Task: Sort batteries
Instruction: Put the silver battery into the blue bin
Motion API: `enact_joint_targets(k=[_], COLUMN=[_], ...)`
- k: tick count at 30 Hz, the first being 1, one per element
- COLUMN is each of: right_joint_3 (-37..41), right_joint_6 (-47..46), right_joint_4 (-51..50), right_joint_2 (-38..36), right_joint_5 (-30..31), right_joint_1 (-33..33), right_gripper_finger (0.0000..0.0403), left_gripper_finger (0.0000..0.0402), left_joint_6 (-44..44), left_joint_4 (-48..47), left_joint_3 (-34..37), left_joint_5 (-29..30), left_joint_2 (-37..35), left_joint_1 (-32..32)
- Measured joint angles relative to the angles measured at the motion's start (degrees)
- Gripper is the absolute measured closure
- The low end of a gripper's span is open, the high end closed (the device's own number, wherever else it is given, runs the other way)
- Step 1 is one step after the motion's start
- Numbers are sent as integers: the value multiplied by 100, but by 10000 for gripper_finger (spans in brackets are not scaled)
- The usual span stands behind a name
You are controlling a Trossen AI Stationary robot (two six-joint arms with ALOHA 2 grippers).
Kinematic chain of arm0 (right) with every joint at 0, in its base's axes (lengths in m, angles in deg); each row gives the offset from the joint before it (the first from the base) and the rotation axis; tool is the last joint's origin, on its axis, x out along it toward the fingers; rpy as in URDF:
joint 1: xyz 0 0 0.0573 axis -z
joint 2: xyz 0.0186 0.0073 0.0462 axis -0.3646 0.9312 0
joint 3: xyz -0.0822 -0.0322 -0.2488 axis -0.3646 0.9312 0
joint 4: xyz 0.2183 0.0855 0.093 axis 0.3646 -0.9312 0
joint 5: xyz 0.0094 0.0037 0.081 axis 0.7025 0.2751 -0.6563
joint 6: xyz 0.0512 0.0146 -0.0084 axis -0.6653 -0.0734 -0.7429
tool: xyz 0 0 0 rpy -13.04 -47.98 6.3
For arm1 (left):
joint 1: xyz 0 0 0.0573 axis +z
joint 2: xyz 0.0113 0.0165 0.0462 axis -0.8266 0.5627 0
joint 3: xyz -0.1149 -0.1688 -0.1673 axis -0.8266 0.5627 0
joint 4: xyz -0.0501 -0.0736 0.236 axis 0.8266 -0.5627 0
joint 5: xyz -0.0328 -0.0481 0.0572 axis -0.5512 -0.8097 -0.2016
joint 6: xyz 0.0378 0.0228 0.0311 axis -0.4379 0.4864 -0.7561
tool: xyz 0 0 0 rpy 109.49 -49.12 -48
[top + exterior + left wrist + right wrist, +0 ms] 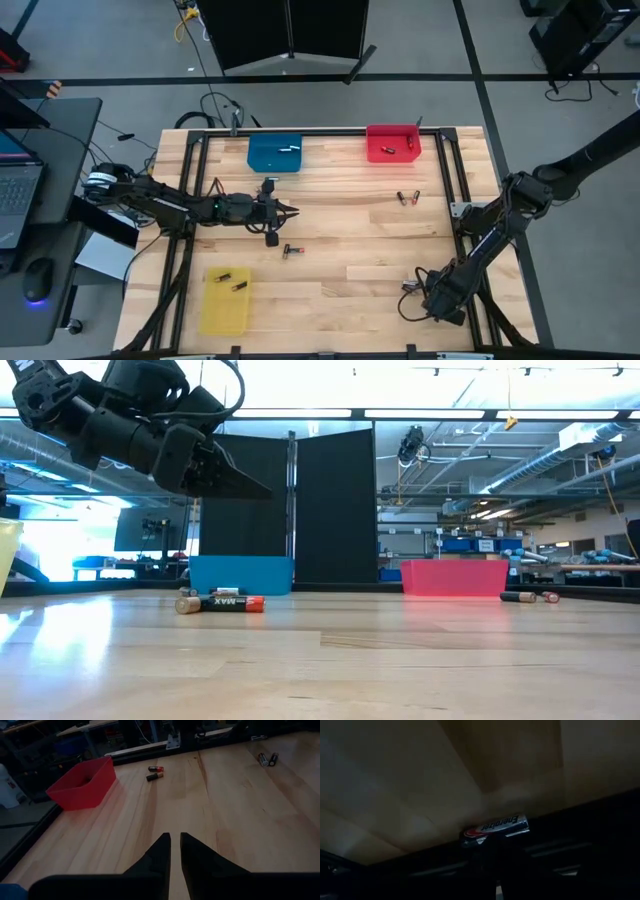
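Note:
My left gripper [291, 210] [175, 840] hangs slightly open and empty above the table's middle, well clear of the wood in the low view [255, 490]. A pair of batteries [291, 250] [222, 603] lies on the table just nearer than it. Another pair [407, 198] [155, 772] lies toward the red bin. My right gripper [410, 290] is low at the near right, shut on nothing, right by a silver-grey battery [495, 830]. More batteries lie in the blue bin [275, 153], the red bin [392, 143] and the yellow bin [225, 300]. My right gripper has the silver-grey battery just by its fingertips [496, 846], not between them, about the middle of the battery's length [496, 833]. The fingers lie across it and come down slanting from the table's right. The dark fingers hide whether they touch it.
The blue bin and the red bin [82, 782] stand at the far edge and the yellow bin at the near left. Black frame rails [455, 215] run along the table's sides. A laptop and a mouse [36, 280] sit on a desk to the left, off the table.

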State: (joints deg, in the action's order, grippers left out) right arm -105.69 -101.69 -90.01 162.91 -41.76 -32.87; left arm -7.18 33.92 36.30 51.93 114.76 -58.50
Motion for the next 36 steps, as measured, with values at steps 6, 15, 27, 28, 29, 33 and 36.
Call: enact_joint_targets(k=[6,15,27,28,29,33,36], right_joint_3=[-14,-498,-648,-648,-648,-617,-547], right_joint_6=[115,242,-2115,-2520,-2908,-4278,-5016], right_joint_4=[45,-429,-180,-174,-166,-159,-151], right_joint_2=[44,-28,-326,-334,-344,-352,-352], right_joint_5=[646,1306,1289,1389,1479,1773,2046], right_joint_1=[184,465,374,323,269,23,-185], right_gripper_finger=[390,389,343,337,330,306,293], left_gripper_finger=[353,353,353,353,353,353,353], left_joint_6=[2,2,2,2,2,4,27], left_joint_4=[2,71,65,61,56,9,-41], left_joint_3=[0,0,0,0,0,-2,-2], left_joint_5=[122,122,119,119,119,119,117], left_joint_2=[0,0,0,0,0,0,0], left_joint_1=[2,2,2,2,2,0,0])
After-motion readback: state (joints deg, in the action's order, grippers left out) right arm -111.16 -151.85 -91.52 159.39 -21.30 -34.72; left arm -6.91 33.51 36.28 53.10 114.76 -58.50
